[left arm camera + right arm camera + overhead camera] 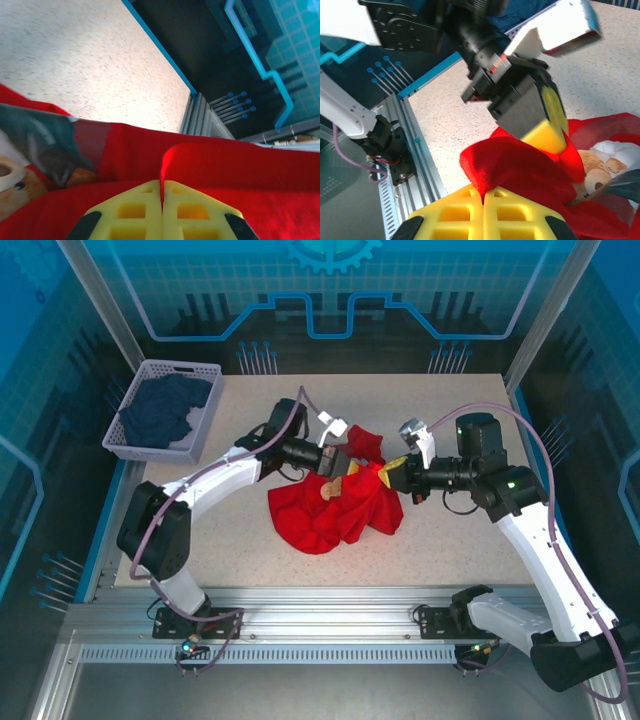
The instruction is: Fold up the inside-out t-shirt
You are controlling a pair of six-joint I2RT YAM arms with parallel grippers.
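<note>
Yellow pads of the left hand (161, 199) are squeezed tight on a fold of the red t-shirt (240, 160). Close beside it, the right hand (483, 196) pinches another fold of the same shirt. The rest lies bunched up in the middle of the bench (450, 530), touching both hands.

I see the red t-shirt (330, 515) lying as a crumpled heap near the middle of the table (430, 552). Its cloth is bunched in soft ridges, and a cartoon print shows on it.
</note>
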